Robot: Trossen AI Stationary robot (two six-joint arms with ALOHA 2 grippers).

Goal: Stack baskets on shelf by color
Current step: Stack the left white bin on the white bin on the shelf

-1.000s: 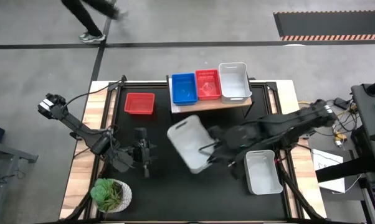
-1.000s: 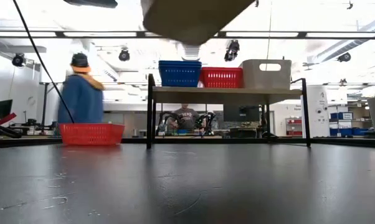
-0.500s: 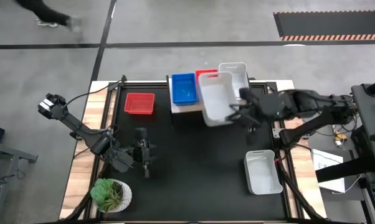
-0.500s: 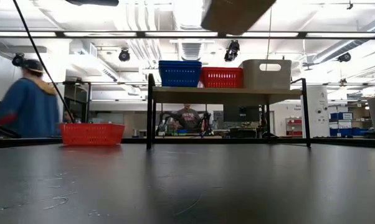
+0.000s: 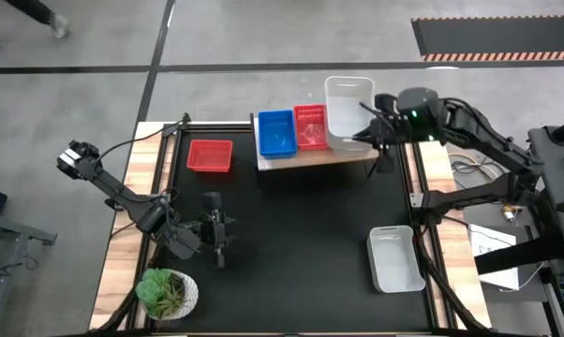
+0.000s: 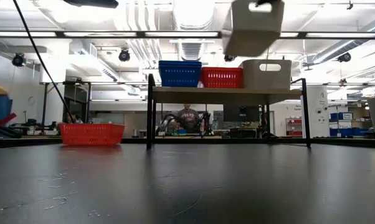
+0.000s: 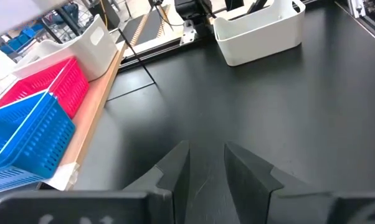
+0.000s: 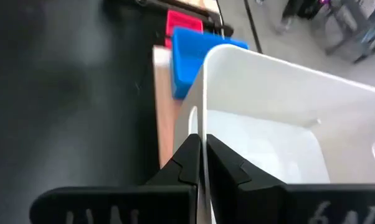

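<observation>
My right gripper [image 5: 369, 134] is shut on a white basket [image 5: 348, 101], held in the air over the right end of the wooden shelf [image 5: 315, 155]. In the low view the held basket [image 6: 256, 26] hangs tilted above another white basket [image 6: 266, 73] that stands on the shelf. A blue basket [image 5: 277, 132] and a red basket [image 5: 311, 127] stand on the shelf to its left. My left gripper [image 5: 218, 245] waits high over the table's near left, open and empty. My right gripper holds the white basket by one side wall [image 8: 203, 115], at its rim. One finger [image 8: 189, 158] is on one face of the wall and the other finger [image 8: 223, 163] on the opposite face. The basket is lifted clear and tilted.
A loose red basket [image 5: 210, 155] stands on the black table left of the shelf. A third white basket [image 5: 395, 258] stands at the near right. A potted green plant [image 5: 166, 291] stands at the near left corner.
My right gripper has carried the white basket from over the table's middle up and toward the far right, to above the shelf's white basket. The basket has turned about on the way and stayed clear of the table.
</observation>
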